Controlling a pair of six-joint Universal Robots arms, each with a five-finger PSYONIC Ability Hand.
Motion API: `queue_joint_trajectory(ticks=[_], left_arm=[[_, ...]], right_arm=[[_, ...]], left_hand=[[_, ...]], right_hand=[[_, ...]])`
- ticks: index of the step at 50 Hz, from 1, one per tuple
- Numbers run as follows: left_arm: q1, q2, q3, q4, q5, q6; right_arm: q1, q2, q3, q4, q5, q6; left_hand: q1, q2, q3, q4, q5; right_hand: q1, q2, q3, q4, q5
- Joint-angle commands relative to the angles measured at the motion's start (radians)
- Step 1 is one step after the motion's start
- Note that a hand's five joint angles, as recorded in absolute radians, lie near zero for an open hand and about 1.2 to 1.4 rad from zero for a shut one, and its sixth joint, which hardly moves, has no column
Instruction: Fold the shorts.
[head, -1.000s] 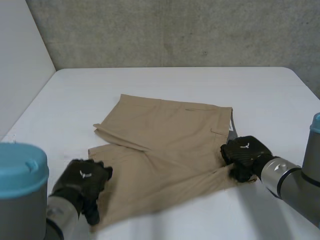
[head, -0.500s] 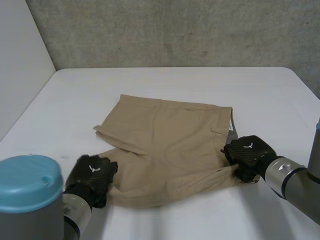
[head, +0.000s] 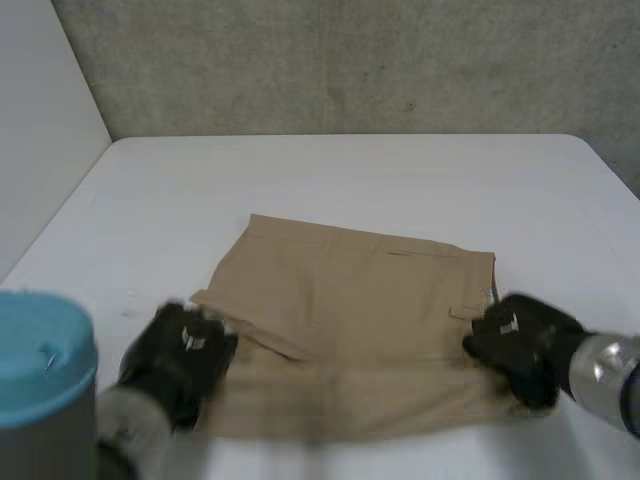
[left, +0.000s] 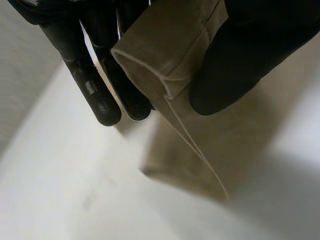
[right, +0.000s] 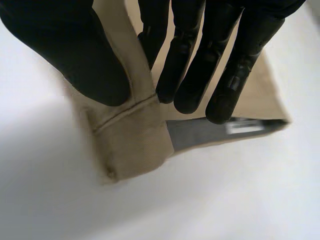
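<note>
Tan shorts (head: 355, 300) lie across the middle of the white table (head: 330, 170), waistband toward my right. My left hand (head: 178, 360) is at the near left leg hem; in its wrist view the thumb (left: 240, 65) and fingers (left: 95, 90) pinch a folded hem corner of the shorts (left: 165, 55), lifted off the table. My right hand (head: 525, 345) is at the near waistband corner. There the thumb (right: 80, 55) presses the waistband of the shorts (right: 132, 135) against the fingers (right: 187, 75), and a grey inner lining with a label (right: 245, 127) shows beneath.
The table ends at a grey wall (head: 350, 60) at the back and a pale panel (head: 40, 130) on the left. Bare white tabletop lies beyond the shorts and to both sides.
My left hand has shut on the leg hem and lifted it. Both hands have moved the near edge; the shorts have shifted right and toward me, the near leg now drawn straighter.
</note>
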Motion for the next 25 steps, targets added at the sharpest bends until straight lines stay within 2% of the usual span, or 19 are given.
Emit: queue_joint_trajectory(ticks=[1,6,11,17,18,20,21,22,25], left_arm=[[0.07,-0.212,0.21,0.268,0.0,0.019],[0.097,-0.409,0.397,0.435,-0.007,0.134],[0.097,-0.62,0.652,0.46,-0.038,0.26],[0.105,-0.827,0.917,0.449,-0.081,0.303],[0.105,-0.87,0.966,0.449,-0.083,0.308],[0.105,-0.898,1.003,0.449,-0.084,0.309],[0.105,-0.905,1.014,0.452,-0.086,0.308],[0.105,-0.91,1.026,0.457,-0.09,0.308],[0.104,-0.905,1.025,0.457,-0.096,0.297]], right_arm=[[0.062,0.168,-0.177,-0.179,0.087,0.102],[0.118,0.309,-0.326,-0.33,0.216,0.098],[0.122,0.456,-0.472,-0.438,0.253,0.092],[0.145,0.647,-0.678,-0.476,0.268,0.09],[0.15,0.665,-0.7,-0.479,0.273,0.089],[0.153,0.694,-0.737,-0.489,0.28,0.089],[0.156,0.714,-0.765,-0.499,0.284,0.093],[0.158,0.719,-0.777,-0.507,0.282,0.104],[0.158,0.708,-0.791,-0.544,0.279,0.127]], left_hand=[[0.248,0.199,0.206,0.198,0.246],[0.248,0.199,0.206,0.198,0.246],[0.248,0.199,0.206,0.198,0.246],[0.248,0.199,0.206,0.198,0.246],[0.118,0.069,0.076,0.068,0.115],[-0.493,-0.542,-0.536,-0.544,-0.496],[-0.799,-0.848,-0.841,-0.849,-0.802],[-0.973,-1.022,-1.016,-1.024,-0.976],[-0.973,-1.022,-1.016,-1.024,-0.976]], right_hand=[[0.402,0.215,0.2,0.205,0.222],[0.402,0.215,0.2,0.205,0.222],[0.402,0.215,0.2,0.205,0.222],[0.402,0.215,0.2,0.205,0.222],[0.357,0.17,0.154,0.159,0.177],[-0.199,-0.386,-0.401,-0.396,-0.379],[-0.803,-0.99,-1.006,-1.001,-0.983],[-0.82,-1.007,-1.022,-1.017,-1.0],[-0.82,-1.007,-1.022,-1.017,-1.0]])
